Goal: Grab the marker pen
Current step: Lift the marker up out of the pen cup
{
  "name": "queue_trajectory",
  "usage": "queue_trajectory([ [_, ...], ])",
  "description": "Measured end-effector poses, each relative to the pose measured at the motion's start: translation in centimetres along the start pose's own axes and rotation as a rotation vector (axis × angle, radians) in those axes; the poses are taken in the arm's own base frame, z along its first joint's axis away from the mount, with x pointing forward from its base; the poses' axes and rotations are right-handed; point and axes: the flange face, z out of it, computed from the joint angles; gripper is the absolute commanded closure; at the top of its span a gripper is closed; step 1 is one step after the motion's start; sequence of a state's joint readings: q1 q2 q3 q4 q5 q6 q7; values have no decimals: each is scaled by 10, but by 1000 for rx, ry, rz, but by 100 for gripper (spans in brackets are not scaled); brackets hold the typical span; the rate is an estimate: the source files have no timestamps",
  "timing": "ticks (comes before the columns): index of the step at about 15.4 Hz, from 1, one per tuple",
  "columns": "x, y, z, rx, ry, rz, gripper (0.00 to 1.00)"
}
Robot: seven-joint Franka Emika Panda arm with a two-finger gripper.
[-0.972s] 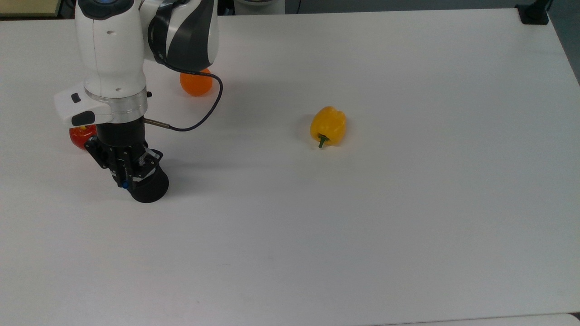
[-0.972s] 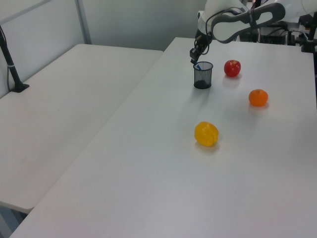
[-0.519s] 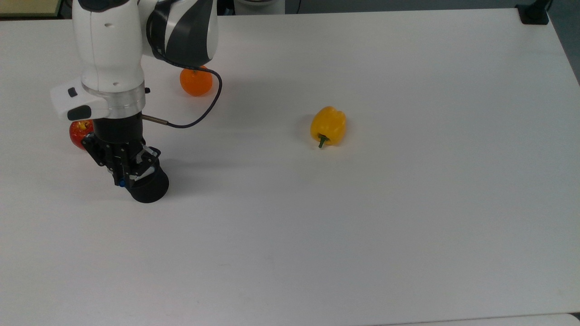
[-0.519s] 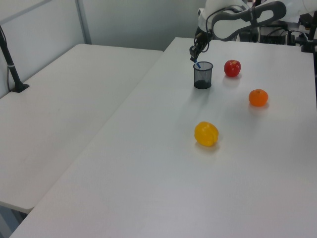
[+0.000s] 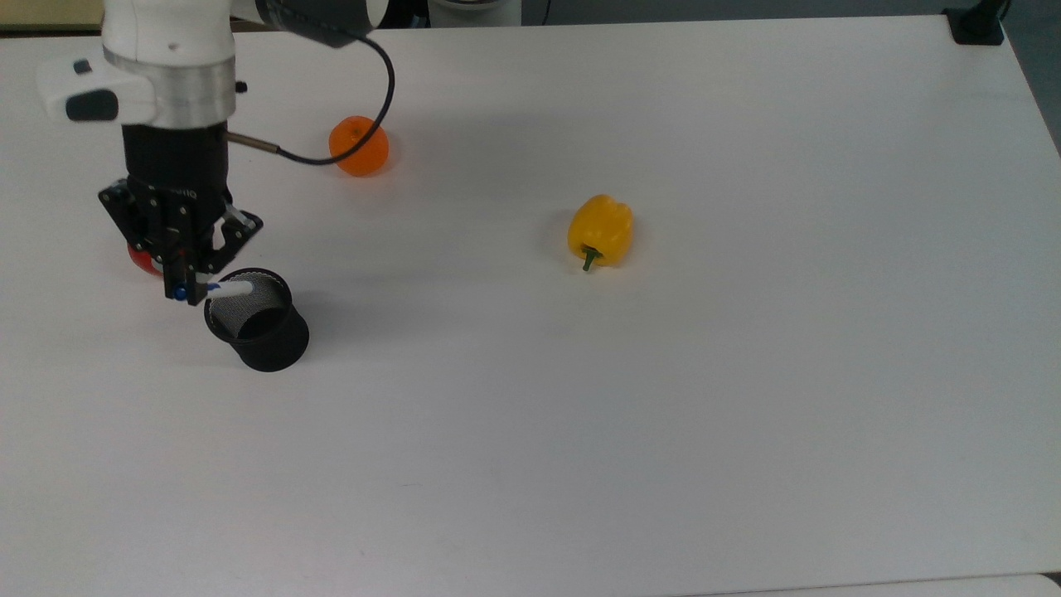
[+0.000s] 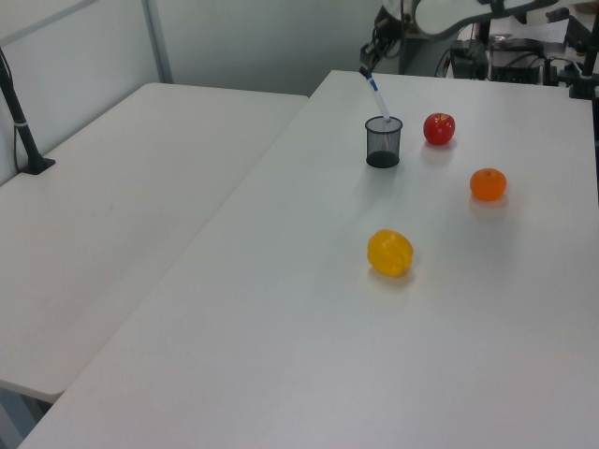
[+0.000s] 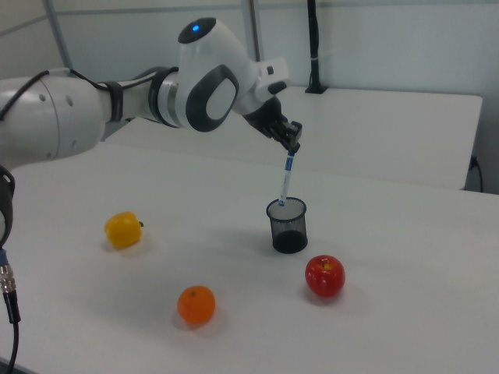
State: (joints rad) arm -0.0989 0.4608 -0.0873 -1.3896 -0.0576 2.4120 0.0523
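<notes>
While my arm hangs above the cup: I have the marker pen (image 7: 286,180) pinched by its blue-capped top end.
Gripper state: my gripper (image 7: 293,146) is closed down on the pen's upper end, fingers drawn in tight around the slim barrel, nothing else in them.
Where the pen is: mostly lifted out of the black mesh cup (image 7: 288,224), hanging tilted, its lower tip level with the rim or just inside it in the right view; in the left view the marker pen (image 6: 377,96) slants up from the black mesh cup (image 6: 383,142) toward my fingers.
Top view check: my gripper (image 5: 181,292) sits just off the cup's rim on the top view's left, with the white barrel reaching across over the black mesh cup (image 5: 257,320).
Neighbours: a red apple (image 7: 324,276) stands near the cup, an orange (image 7: 196,305) and a yellow pepper (image 7: 123,230) further off on the white table (image 7: 405,265).
Risk, snagging: I judge the tilted tip could catch the rim if I move sideways before it clears, tipping the light cup.
Risk, slipping: a grip so near the end may let the pen swing or slide out.
Next need: a straight lift first.
</notes>
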Motion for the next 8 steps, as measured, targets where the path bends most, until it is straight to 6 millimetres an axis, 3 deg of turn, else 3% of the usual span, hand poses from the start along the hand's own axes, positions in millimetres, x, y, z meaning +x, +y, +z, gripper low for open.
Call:
queue_trajectory([
  [5,1,-12,-34,14,-57,-12,86],
  [8,-13,-46,-48,35,-185,-56,86],
])
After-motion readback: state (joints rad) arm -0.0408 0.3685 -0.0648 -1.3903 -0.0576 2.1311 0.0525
